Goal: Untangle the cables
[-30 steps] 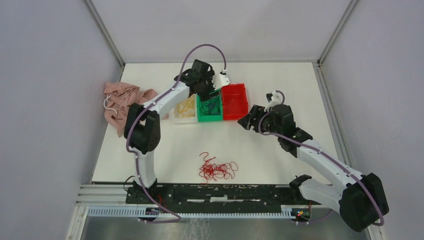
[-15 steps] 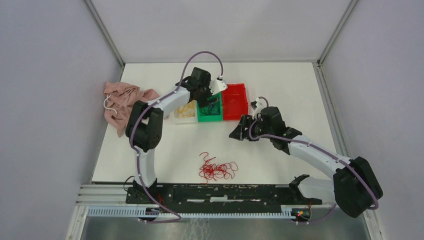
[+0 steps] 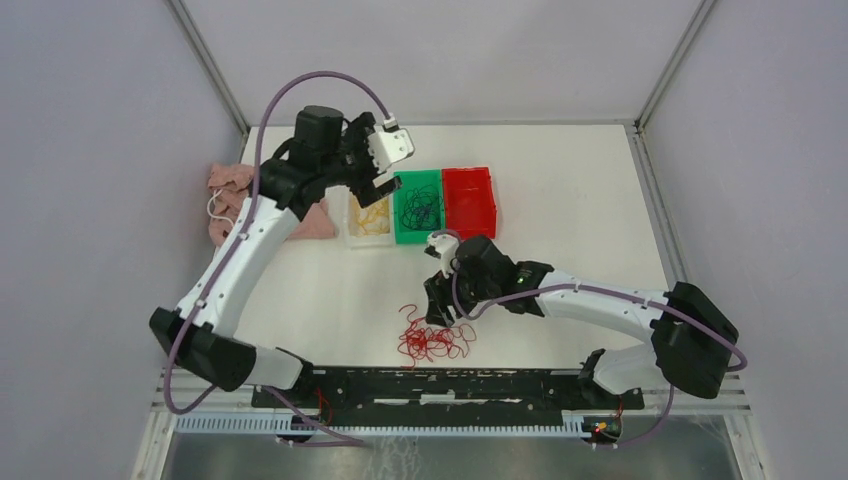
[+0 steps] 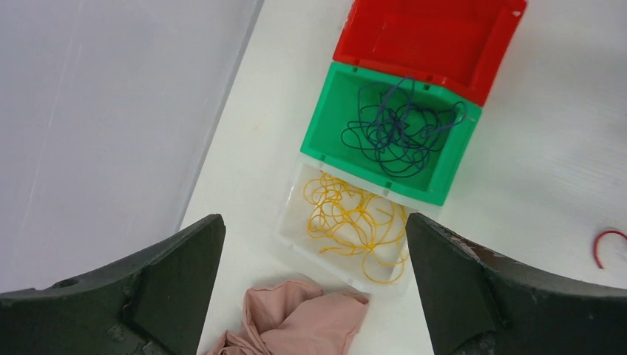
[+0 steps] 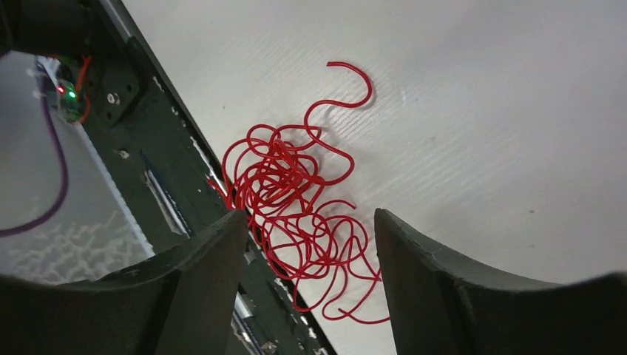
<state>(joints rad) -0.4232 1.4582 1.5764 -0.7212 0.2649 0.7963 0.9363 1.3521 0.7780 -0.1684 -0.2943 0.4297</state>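
A tangle of red cables [image 3: 436, 340] lies on the white table by its near edge, partly over the black rail in the right wrist view [image 5: 296, 200]. My right gripper [image 3: 441, 306] hangs open just above its far side, and loops show between the fingers [image 5: 309, 222] with nothing gripped. Yellow cables [image 3: 371, 214] fill the clear bin [image 4: 296, 194]. Dark cables [image 3: 421, 206] lie in the green bin [image 4: 322, 122]. My left gripper [image 3: 381, 183] is raised over the clear bin, open wide and empty [image 4: 314, 225].
A red bin [image 3: 468, 200] stands right of the green one, nothing in it [image 4: 429, 37]. A pink cloth [image 3: 228, 182] lies at the table's left edge, beside the clear bin [image 4: 296, 325]. A black rail [image 3: 450, 385] borders the near edge. Grey walls enclose the table.
My left arm lifted off the green bin and swung back to the left, its jaws opening wider. My right arm moved left and toward the near edge, down over the red tangle.
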